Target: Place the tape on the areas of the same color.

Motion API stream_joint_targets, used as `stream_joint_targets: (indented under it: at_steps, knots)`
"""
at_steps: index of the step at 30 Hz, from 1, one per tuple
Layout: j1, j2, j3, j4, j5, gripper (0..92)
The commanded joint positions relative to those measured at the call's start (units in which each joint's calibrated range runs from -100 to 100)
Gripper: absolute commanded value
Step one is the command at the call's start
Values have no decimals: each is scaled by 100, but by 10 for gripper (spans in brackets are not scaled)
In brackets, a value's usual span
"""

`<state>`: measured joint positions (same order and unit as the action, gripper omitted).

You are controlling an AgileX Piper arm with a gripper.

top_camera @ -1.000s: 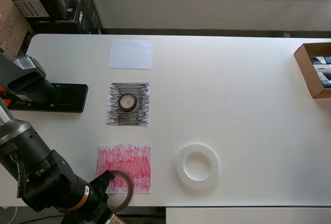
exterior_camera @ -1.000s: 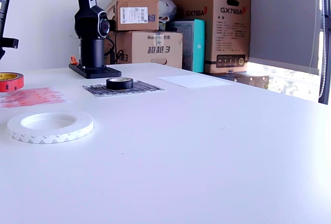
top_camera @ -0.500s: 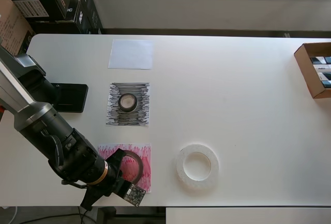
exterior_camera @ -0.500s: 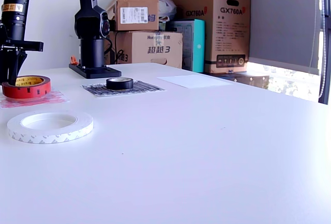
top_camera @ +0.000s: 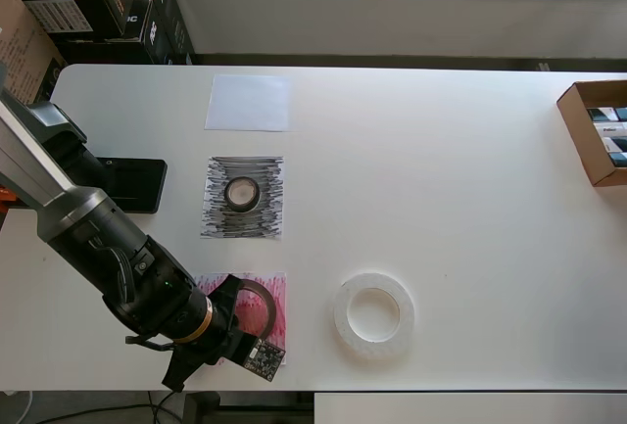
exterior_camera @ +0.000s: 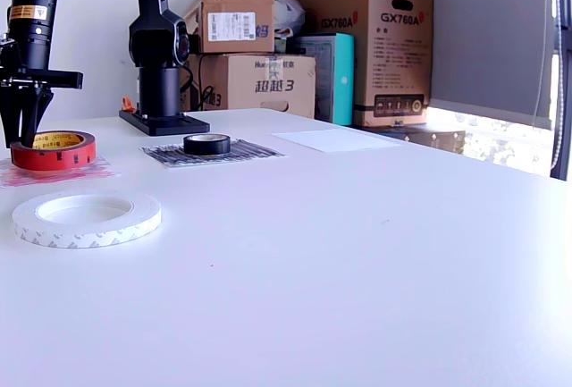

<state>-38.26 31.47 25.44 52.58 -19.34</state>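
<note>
The red tape roll (top_camera: 266,304) rests on the red scribbled sheet (top_camera: 280,285) near the table's front edge. My gripper (top_camera: 231,310) points down on the roll's left side and is shut on its wall. In the exterior view the gripper (exterior_camera: 22,135) stands over the left part of the red tape (exterior_camera: 61,151) on the red sheet (exterior_camera: 63,172). A black tape roll (top_camera: 242,192) lies on the black scribbled sheet (top_camera: 267,220). A large white tape roll (top_camera: 373,313) lies on the bare table, right of the red sheet. The plain white sheet (top_camera: 248,102) is bare.
The arm's black base (top_camera: 118,185) sits at the table's (top_camera: 441,179) left in the overhead view. An open cardboard box (top_camera: 596,130) stands at the right edge. Cardboard boxes (exterior_camera: 357,38) are stacked beyond the table.
My gripper carried the red tape in from the table's front edge over the red sheet and lowered it; in the last half second it shifted slightly to the overhead view's right.
</note>
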Motion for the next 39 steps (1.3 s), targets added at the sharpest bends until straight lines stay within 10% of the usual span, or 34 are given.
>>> stream_joint_targets:
  at_steps: [1,17,39]
  knots:
    - [-32,34,23,-44,-22,1]
    - [0,34,141,-44,-87,316]
    - [331,-1407,-295,33,-46,329]
